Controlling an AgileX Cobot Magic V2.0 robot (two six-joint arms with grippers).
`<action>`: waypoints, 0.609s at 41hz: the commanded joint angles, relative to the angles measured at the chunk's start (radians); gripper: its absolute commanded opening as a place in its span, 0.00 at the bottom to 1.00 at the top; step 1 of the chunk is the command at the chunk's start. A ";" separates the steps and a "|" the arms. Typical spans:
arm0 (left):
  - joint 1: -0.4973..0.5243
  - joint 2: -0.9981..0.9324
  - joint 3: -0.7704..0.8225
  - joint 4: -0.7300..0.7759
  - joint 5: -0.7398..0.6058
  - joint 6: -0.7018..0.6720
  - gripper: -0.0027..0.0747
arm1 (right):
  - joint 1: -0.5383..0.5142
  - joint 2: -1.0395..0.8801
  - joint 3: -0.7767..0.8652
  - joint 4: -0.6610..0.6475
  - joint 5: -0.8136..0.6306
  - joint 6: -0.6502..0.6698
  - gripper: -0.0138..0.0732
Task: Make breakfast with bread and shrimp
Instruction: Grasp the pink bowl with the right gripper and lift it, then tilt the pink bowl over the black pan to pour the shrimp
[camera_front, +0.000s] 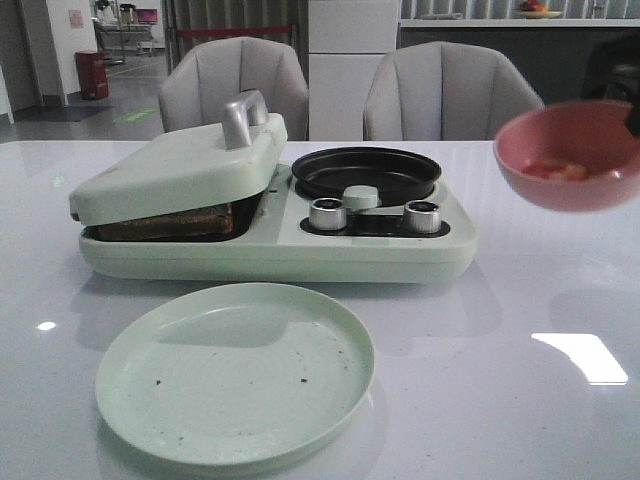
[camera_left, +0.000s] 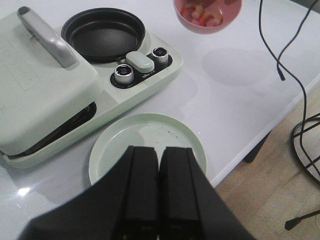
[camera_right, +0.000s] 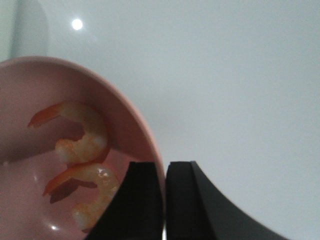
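A pale green plate (camera_front: 235, 372) is seen nearest on the white table (camera_front: 520, 400), flat, dotted with a few dark crumbs. The left gripper (camera_left: 159, 200) is held above the plate's near edge, fingers nearly closed.

Just behind the plate a pale green cooker (camera_front: 275, 215) is set. Its lid (camera_front: 175, 165), topped by a silver handle (camera_front: 243, 115), is propped slightly ajar on the left side. Dark-crusted bread (camera_front: 170, 222) is glimpsed in the gap under the lid; the number of slices cannot be told from this angle. On the cooker's right side a round black pan (camera_front: 365, 172) is seated, and two silver knobs (camera_front: 328, 213) are placed in front of it with a green button between them.

To the right, a pink bowl (camera_front: 570, 155) is held in the air, clear of the table and tilted. The right gripper (camera_right: 164, 200) is clamped on its rim, one finger inside the wall and one outside. Shrimp (camera_right: 82, 135), curled and pink-orange, are lying inside the bowl.

Beyond the table, two grey chairs (camera_front: 235, 85) are noted.
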 joint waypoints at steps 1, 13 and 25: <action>0.001 -0.003 -0.030 -0.037 -0.068 -0.008 0.16 | 0.079 -0.063 -0.138 -0.112 -0.007 0.003 0.19; 0.001 -0.003 -0.030 -0.037 -0.068 -0.008 0.16 | 0.384 0.002 -0.343 -0.663 0.034 0.333 0.19; 0.001 -0.003 -0.030 -0.037 -0.068 -0.008 0.16 | 0.609 0.142 -0.376 -1.336 0.219 0.669 0.19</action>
